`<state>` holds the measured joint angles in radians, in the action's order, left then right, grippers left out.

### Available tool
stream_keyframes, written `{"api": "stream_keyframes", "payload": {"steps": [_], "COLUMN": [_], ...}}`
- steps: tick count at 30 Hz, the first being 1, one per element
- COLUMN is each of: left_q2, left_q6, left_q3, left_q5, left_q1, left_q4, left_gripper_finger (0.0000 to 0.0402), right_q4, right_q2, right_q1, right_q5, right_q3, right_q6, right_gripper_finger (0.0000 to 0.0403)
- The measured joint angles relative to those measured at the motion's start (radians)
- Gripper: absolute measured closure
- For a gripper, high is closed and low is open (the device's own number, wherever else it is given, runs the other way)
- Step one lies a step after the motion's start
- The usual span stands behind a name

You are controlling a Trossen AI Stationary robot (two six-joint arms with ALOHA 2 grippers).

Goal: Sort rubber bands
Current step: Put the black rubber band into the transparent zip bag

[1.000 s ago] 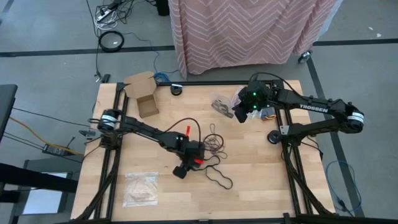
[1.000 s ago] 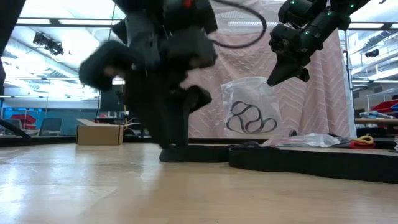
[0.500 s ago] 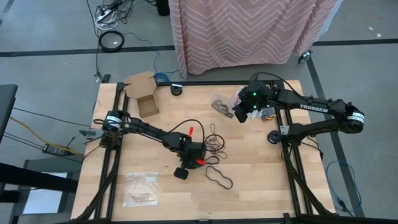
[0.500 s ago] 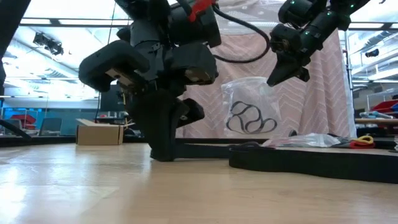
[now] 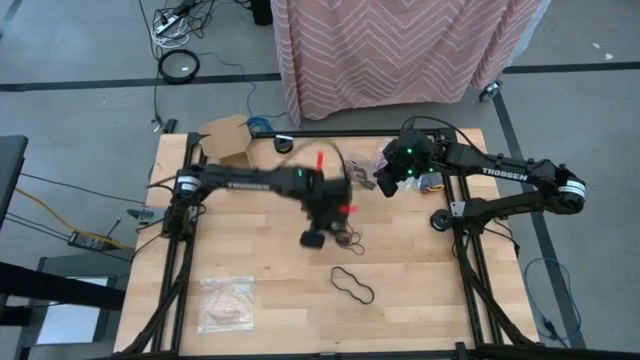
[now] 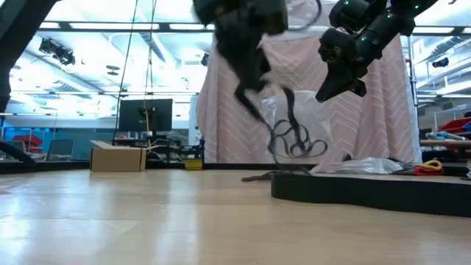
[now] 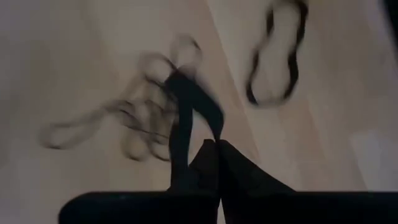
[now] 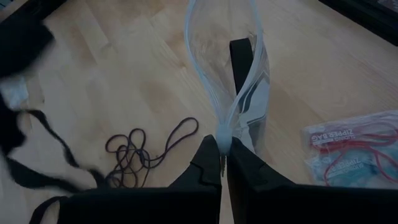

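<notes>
My left gripper [image 5: 338, 218] is shut on a wide black rubber band [image 7: 181, 106] and hangs over a tangle of thin dark rubber bands [image 5: 347, 236] at mid-table. It is blurred in the low view, where the band [image 6: 288, 118] dangles below it. A large black loop [image 5: 352, 285] lies flat nearer the front edge. At the far right, my right gripper [image 8: 222, 163] is shut on a clear plastic bag [image 6: 294, 125] with black bands inside. My left gripper pinches the black band [image 7: 211, 134] between its two fingertips, coming at it slanting down from the table's left. The band is lifted clear of the table and hangs as a slack loop below the fingers. My right gripper pinches the clear bag's top edge [image 8: 222, 138] between its fingertips from above, slanting down. The bag hangs upright below the fingers, its mouth gaping, and I cannot tell whether its bottom touches the table.
A flat bag with red bands [image 8: 348, 152] lies by the right arm's base. Another clear bag [image 5: 225, 302] lies at the near left. An open cardboard box [image 5: 230, 150] stands at the far left. Bare wood lies at the near right.
My left gripper has risen and swung toward the table's far edge and right, toward the hanging bag. It has carried one black band up off the table. The large black loop and the tangle of thin bands stay where they were.
</notes>
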<state>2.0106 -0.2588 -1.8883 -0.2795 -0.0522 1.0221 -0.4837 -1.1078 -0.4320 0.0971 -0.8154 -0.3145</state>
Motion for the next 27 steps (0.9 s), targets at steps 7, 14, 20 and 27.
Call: {"api": "stream_keyframes", "payload": {"steps": [7, 14, 20, 27], "left_q2": [-0.001, -0.059, -0.081, -0.028], "left_q6": [0.136, 0.342, 0.483, 0.541], "left_q3": [-0.314, -0.426, -0.417, -0.416], "left_q5": [-0.140, -0.100, 0.134, 0.412], "left_q1": [-0.088, -0.160, -0.203, -0.204], "left_q4": [-0.007, -0.314, -0.637, -0.811], "left_gripper_finger": [0.0400, 0.0401, 0.0401, 0.0401], "right_q4": [0.000, 0.010, 0.044, 0.143], "right_q2": [0.000, 0.000, 0.000, 0.000], "right_q1": [0.000, 0.000, 0.000, 0.000], "right_q5": [0.000, 0.000, -0.017, -0.092], "right_q3": [0.000, 0.000, 0.000, 0.000], "right_q6": [0.001, 0.002, 0.002, -0.021], "right_gripper_finger": [0.0402, 0.0402, 0.0402, 0.0402]}}
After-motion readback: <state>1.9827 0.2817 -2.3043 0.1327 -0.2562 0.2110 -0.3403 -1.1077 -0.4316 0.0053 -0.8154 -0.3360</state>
